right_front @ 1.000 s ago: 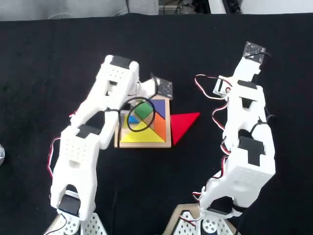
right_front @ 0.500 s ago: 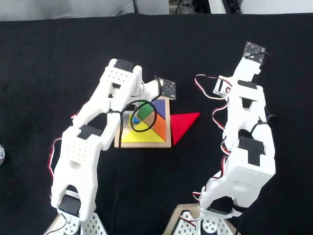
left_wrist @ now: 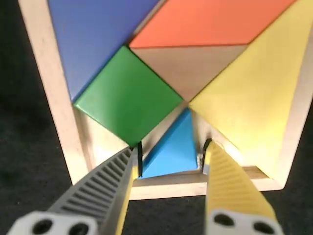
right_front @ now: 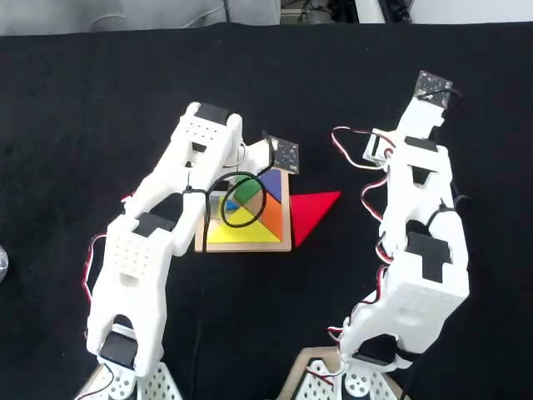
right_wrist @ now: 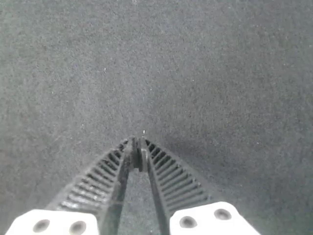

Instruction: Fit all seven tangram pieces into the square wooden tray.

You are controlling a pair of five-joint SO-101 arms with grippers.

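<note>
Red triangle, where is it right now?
In the high view, the red triangular tangram piece lies flat on the black table, just outside the square wooden tray, on the side facing the right arm.

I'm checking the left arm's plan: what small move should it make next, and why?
Probably close the left gripper and straighten the piece: the blue triangle between its fingertips still looks askew in the tray, while the red triangle lies outside.

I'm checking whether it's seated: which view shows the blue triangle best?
The left wrist view: the blue triangle lies close up in the tray, within the left gripper. The high view gives a blue sliver beside the arm. The right wrist view faces black cloth.
</note>
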